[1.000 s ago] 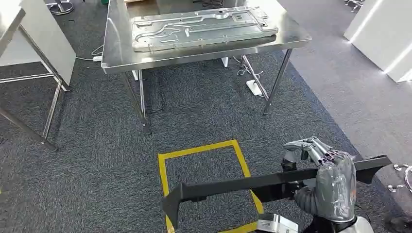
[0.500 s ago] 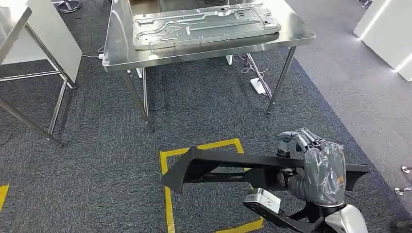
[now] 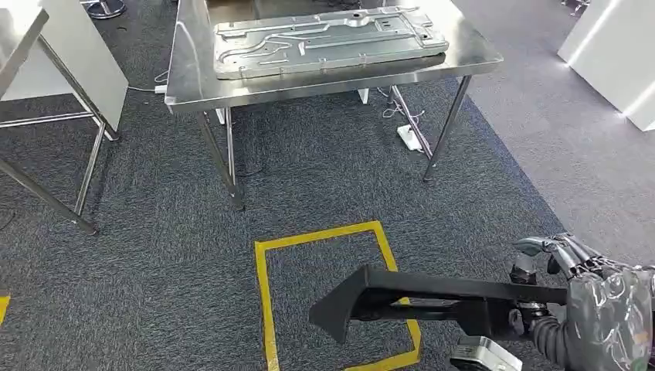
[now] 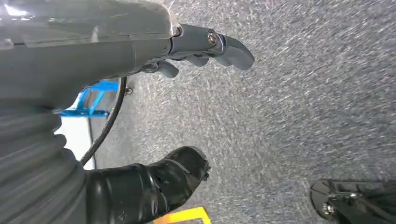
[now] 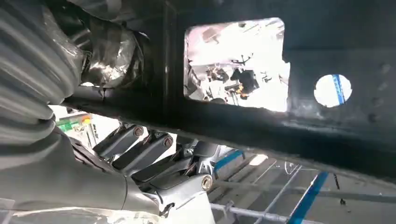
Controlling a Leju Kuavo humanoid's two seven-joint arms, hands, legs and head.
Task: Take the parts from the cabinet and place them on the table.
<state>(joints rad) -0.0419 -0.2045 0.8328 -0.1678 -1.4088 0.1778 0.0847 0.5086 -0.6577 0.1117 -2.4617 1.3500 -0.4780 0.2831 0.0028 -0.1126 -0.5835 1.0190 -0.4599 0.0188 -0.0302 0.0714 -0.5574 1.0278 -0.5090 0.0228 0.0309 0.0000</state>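
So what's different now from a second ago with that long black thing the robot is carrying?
The black part, gripped in the right hand, has swung: its pointed end sat over the yellow square's left side and now sits inside it, and the hand has shifted right and lower in the head view. The grip is unchanged. The metal panel stays on the steel table.

Head view was bright, even overhead light, pretty sharp. Glare streaks on steel tabletop, soft shadows under it on carpet. Left wrist view had motion-smeared carpet. Right wrist view was dark up close, blown-out white through cutout of black part.
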